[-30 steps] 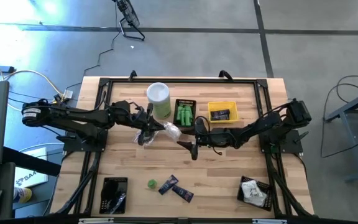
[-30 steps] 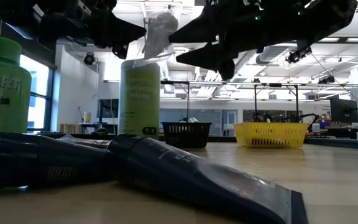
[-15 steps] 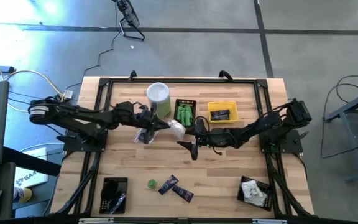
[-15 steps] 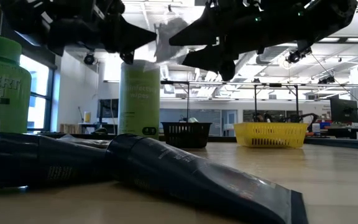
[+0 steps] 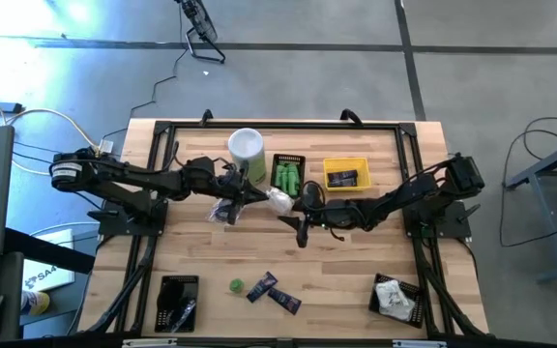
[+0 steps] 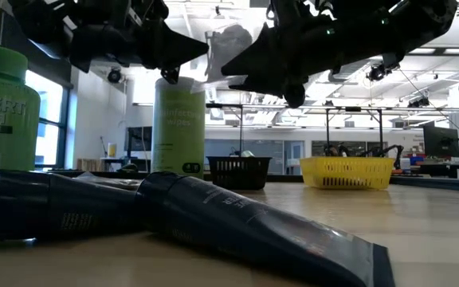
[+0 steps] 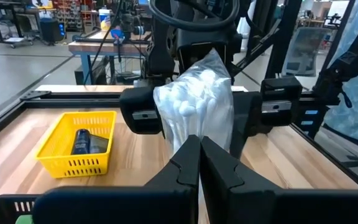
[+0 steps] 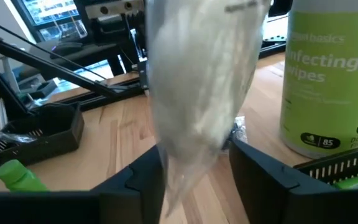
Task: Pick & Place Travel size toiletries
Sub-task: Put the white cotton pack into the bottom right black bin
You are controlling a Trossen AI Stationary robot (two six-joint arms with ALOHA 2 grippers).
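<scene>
Hanging in mid-air above the middle of the worktop: one white soft packet (image 5: pixel 278 200), clear wrap with white contents, passing between arms. The left gripper (image 5: pixel 256 196) is fully closed, pinching one end of the packet. The right gripper (image 5: pixel 290 209) straddles the other end with its fingers (image 8: pixel 267 176) on either side, part-way closed; whether it has a firm grip yet cannot be told.

Already stowed: green bottles in the black basket (image 5: pixel 288 175) and two dark tubes in the yellow basket (image 5: pixel 345 174), both near the far edge beside the tall white-and-green canister (image 5: pixel 247 153); white packets in the black tray (image 5: pixel 395 296) at the near right corner; dark pieces in the black tray (image 5: pixel 177 302) at the near left corner.

Outstanding: two navy tubes (image 5: pixel 273 291) and one green bottle (image 5: pixel 235 285), loose by the near edge, and a clear-wrapped packet on the worktop beneath the left gripper. Judged roughly half sorted.
</scene>
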